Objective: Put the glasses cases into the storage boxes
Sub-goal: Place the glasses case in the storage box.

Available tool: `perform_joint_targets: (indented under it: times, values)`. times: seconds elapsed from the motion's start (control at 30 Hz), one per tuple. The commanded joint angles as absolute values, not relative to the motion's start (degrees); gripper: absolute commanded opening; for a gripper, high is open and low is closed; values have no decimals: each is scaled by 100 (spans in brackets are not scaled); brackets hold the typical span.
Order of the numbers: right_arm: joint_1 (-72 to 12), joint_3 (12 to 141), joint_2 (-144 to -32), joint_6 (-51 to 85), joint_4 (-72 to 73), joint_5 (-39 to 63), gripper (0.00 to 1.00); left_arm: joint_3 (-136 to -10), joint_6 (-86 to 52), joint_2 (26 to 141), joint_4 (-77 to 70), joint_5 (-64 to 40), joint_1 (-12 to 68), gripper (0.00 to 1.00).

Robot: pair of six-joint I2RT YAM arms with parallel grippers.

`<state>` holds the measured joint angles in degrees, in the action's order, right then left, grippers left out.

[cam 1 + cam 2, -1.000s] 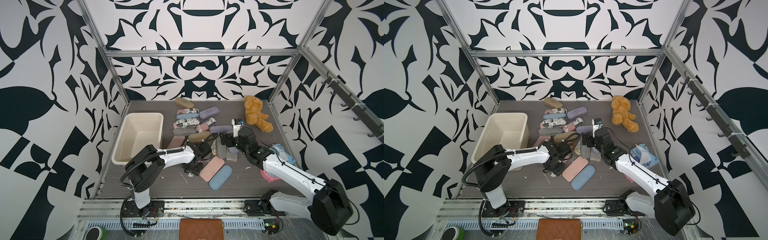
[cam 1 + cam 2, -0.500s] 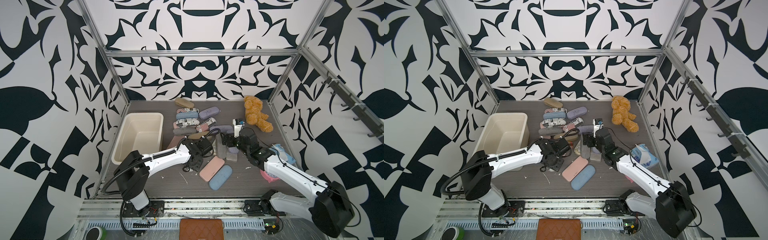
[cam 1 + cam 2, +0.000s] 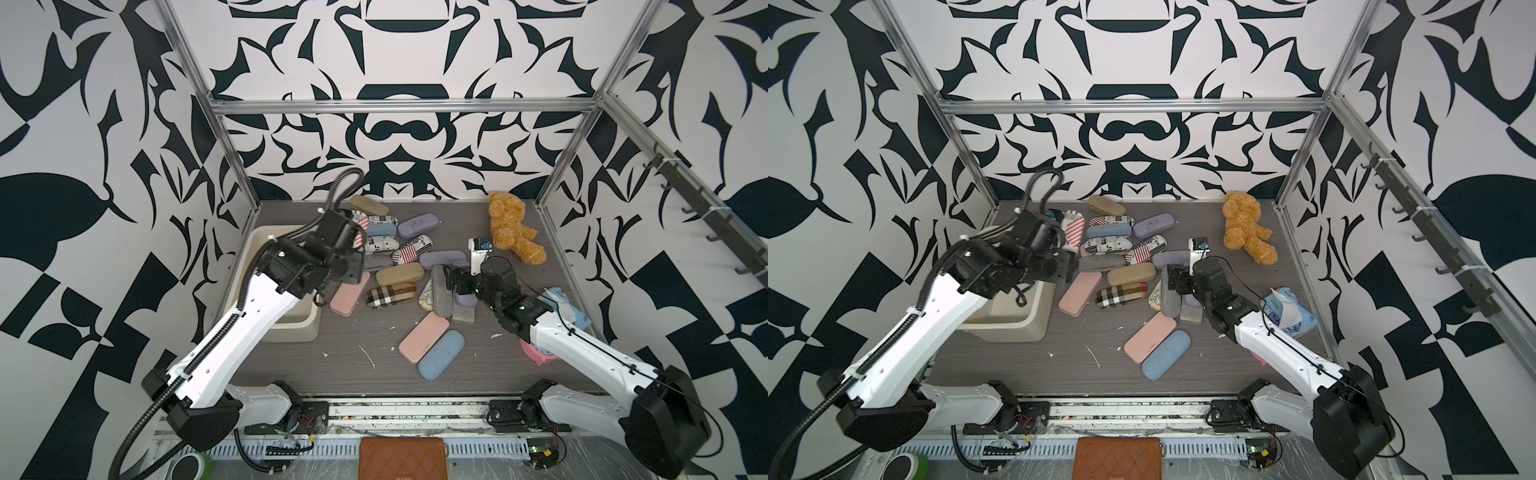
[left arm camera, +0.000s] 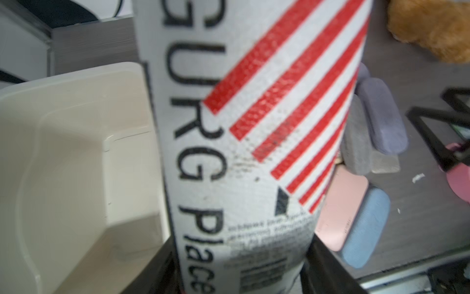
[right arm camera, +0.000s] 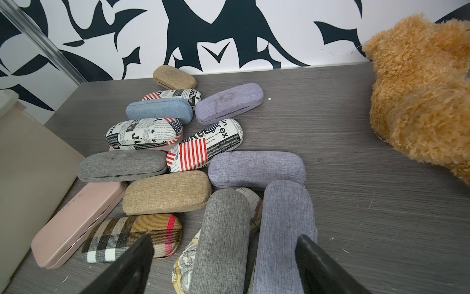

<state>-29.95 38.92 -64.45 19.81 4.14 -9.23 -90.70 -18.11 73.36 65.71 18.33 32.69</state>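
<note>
The left claw (image 4: 241, 280) clamps a flag-print case (image 4: 254, 127) over the seemingly empty tub (image 4: 76, 76); the right claw (image 5: 223, 240) gapes apart, the other cases (image 3: 400, 273) lying beside the tub.

Up close, the flag-print case (image 4: 254, 152) has a fine woven grain under the print. It looks kinda coated and a bit scuffed. The storage box (image 4: 71, 76) is smooth cream plastic with a soft satin sheen. The grey case (image 5: 221, 241), lilac case (image 5: 282, 241) and tan case (image 5: 166, 192) are all coarse linen-type cloth, matt. The pink case (image 5: 76, 221) is smooth and matt, looks like leatherette. The plaid case (image 5: 122, 229) is woven cloth with a slight shine. The surface (image 5: 356, 127) is grey with a wood-grain look, matt. The teddy bear (image 5: 419, 101) is shaggy plush. The frame rails (image 3: 399, 107) are brushed metal, and the wallet (image 3: 403, 457) is quilted brown leather-look.
</note>
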Motion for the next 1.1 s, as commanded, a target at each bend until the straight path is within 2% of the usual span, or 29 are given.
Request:
perform_joint_targets:
  times: [0.0,0.2,0.27,0.43,0.6,0.67,0.73,0.8,1.0,1.07]
  values:
    - [-2963,3894,-6422,2069,637,-930,90,-8924,-1047,7481,7112,1472,2241,52]
    - [-2944,3885,-6518,2141,720,-815,90,-8548,-872,7783,6837,1979,1613,55]
    - [-2943,3877,-6554,2170,754,-748,89,-8491,-895,8076,6850,1435,1204,54]
    - [-2922,3863,-6500,2203,755,-714,89,-8374,-796,8780,6842,1551,1010,54]
    - [-2909,3833,-6409,2252,793,-633,89,-8978,-486,9673,6945,1103,752,53]
    - [-2884,3810,-6377,2284,797,-601,89,-9156,-430,9975,6967,1400,614,53]
    - [-2874,3797,-6344,2310,802,-568,89,-9276,-290,10219,6924,892,383,53]
    - [-2856,3779,-6319,2320,842,-537,89,-9360,-189,10478,7005,851,308,53]
    - [-2808,3753,-6245,2355,842,-506,89,-9222,-172,10868,6894,936,229,54]
    - [-2792,3744,-6223,2370,844,-476,89,-9071,-166,10821,6749,765,237,60]
